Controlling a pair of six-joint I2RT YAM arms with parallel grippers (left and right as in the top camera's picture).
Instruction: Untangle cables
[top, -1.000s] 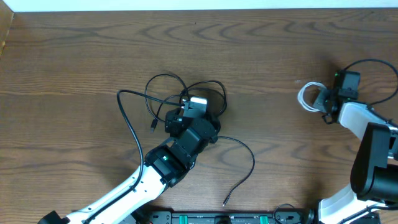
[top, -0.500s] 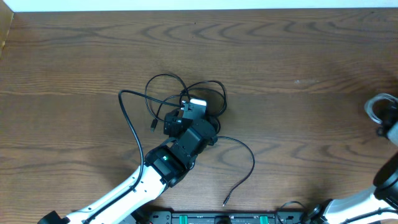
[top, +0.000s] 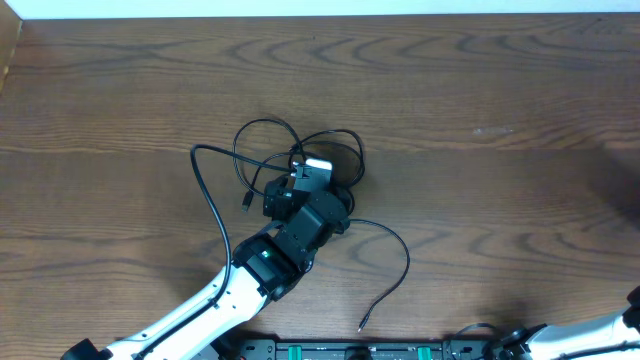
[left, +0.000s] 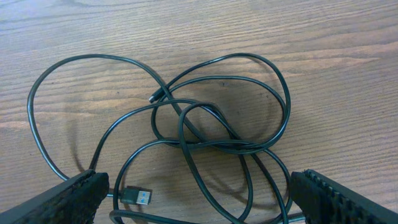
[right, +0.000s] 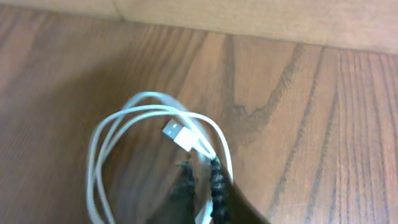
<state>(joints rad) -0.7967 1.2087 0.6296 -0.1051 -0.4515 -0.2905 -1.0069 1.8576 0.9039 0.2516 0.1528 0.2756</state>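
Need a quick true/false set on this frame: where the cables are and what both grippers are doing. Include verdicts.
1. The left gripper is open above the black cables. True.
2. The white cable lies inside the black tangle. False: the left wrist view shows only black cables. The white cable is at the right gripper, running in between its close-set fingers.
3. A USB plug on a black cable lies flat on the table. True.
4. The right gripper hovers over the tangle in the overhead view. False: it is outside that view, and only the left arm is over the tangle.
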